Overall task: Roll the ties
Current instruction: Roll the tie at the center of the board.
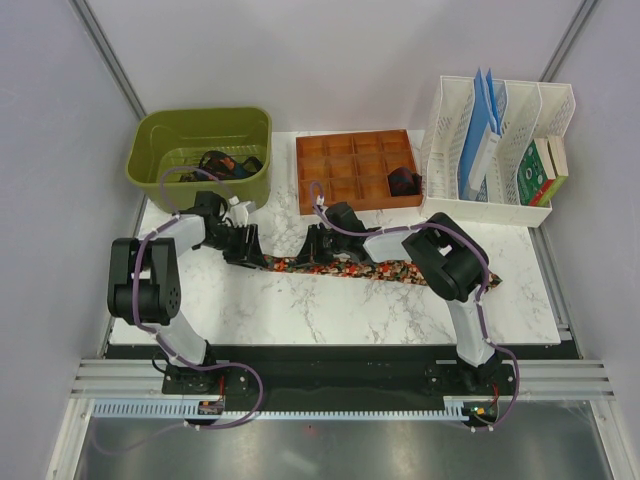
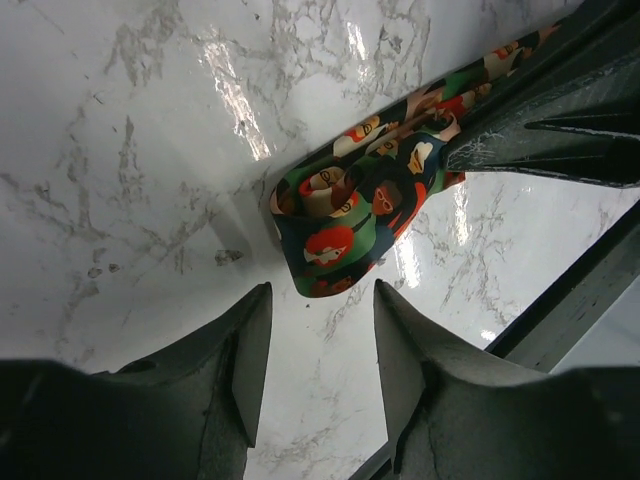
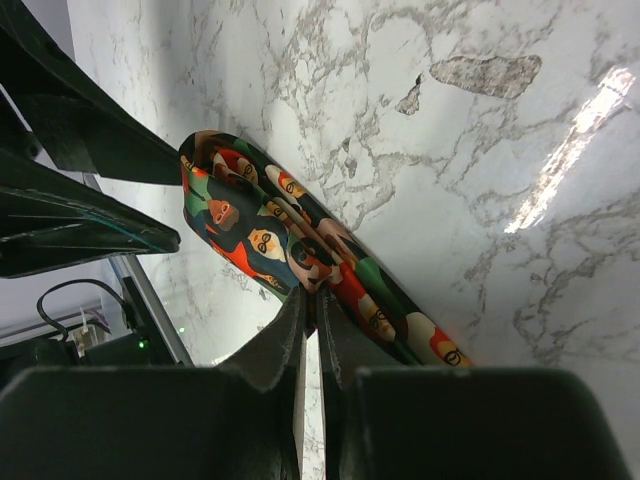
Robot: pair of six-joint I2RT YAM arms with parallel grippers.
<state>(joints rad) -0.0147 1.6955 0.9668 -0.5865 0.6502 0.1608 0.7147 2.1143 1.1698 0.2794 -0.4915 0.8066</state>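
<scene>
A speckled red, green and orange tie point(image 1: 385, 268) lies as a long strip across the marble table point(image 1: 330, 310). Its left end is folded over into a short loop point(image 2: 350, 215). My left gripper point(image 1: 245, 246) is open and empty; in the left wrist view its gripper point(image 2: 320, 295) sits just short of that folded end, not touching it. My right gripper point(image 1: 318, 246) is shut on the tie; in the right wrist view its gripper point(image 3: 312, 295) pinches the fabric point(image 3: 265, 235) a little behind the fold. Darker ties point(image 1: 228, 164) lie in the green basket.
A green basket point(image 1: 160, 135) stands at the back left. A brown compartment tray point(image 1: 340, 165) holds a dark rolled tie point(image 1: 403, 182). A white file organizer point(image 1: 455, 120) with books stands at the back right. The two grippers are close together over the tie's left end.
</scene>
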